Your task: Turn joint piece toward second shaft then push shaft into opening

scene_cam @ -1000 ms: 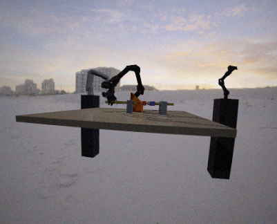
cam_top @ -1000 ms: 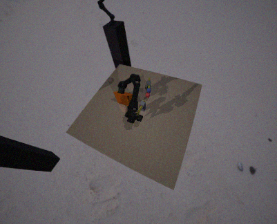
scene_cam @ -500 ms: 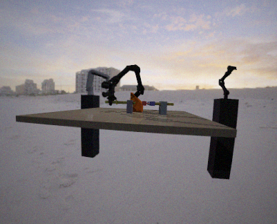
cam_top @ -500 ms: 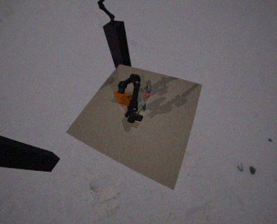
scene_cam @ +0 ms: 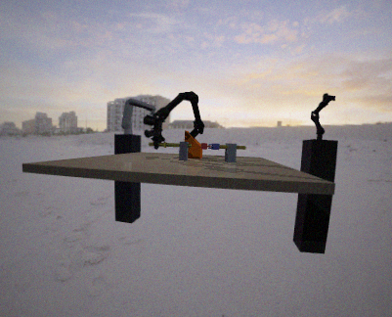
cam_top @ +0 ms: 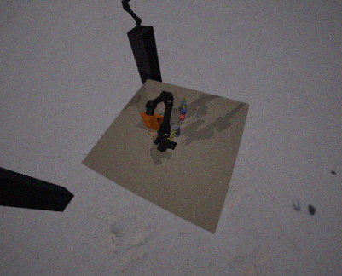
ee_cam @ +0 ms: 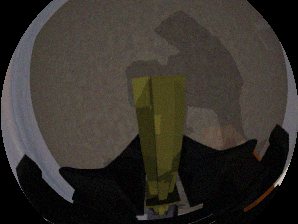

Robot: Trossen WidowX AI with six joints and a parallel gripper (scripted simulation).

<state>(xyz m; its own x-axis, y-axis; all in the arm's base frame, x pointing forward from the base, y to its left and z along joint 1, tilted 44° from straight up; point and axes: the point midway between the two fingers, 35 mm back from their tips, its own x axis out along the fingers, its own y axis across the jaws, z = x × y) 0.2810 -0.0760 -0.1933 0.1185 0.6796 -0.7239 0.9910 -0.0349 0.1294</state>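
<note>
You've got the jaws point(scene_cam: 155, 142) clamped on the free left end of the yellow sliding shaft point(scene_cam: 167, 145). To their right along the counter point(scene_cam: 131, 168): one grey block point(scene_cam: 183, 151), the red-and-blue joint piece point(scene_cam: 209, 146), a second block point(scene_cam: 230, 152). Push straight along the axis, no sideways load, until it stops. Count: two shafts, two blocks, one joint.

Slim black jointed arm point(scene_cam: 196, 105); orange base point(scene_cam: 195, 147).
</note>
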